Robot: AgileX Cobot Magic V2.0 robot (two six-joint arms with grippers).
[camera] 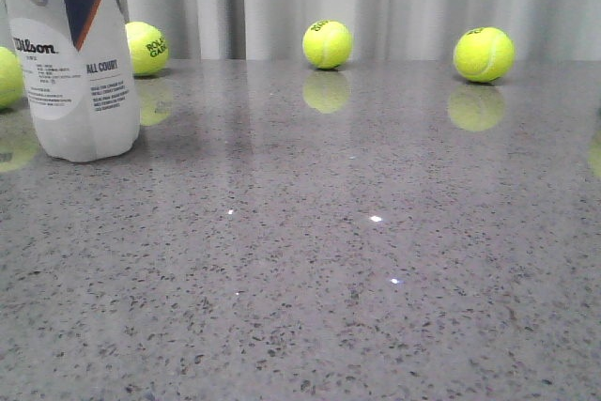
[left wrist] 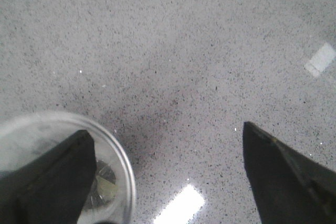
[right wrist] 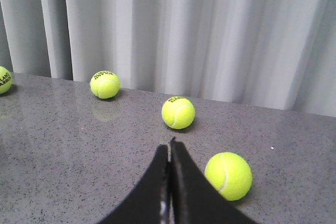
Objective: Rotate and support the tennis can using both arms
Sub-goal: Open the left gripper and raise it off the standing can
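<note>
The tennis can (camera: 80, 72) stands upright at the far left of the table in the front view, its whitish body and navy-and-white Wilson label showing, its top cut off by the frame. The left wrist view looks straight down on its open silvery rim (left wrist: 127, 174). My left gripper (left wrist: 166, 128) is open wide. One finger (left wrist: 52, 177) lies over the can's mouth and the other finger (left wrist: 283, 177) is well off to the side over bare table. My right gripper (right wrist: 170, 145) is shut and empty, well above the table, away from the can. Neither arm shows in the front view.
Yellow-green tennis balls (camera: 327, 44) (camera: 483, 53) (camera: 146, 48) lie along the back of the grey speckled table (camera: 329, 260), before a grey curtain. One ball (right wrist: 228, 175) lies well below and beyond my right fingers, with others (right wrist: 178, 112) (right wrist: 105, 85) farther off.
</note>
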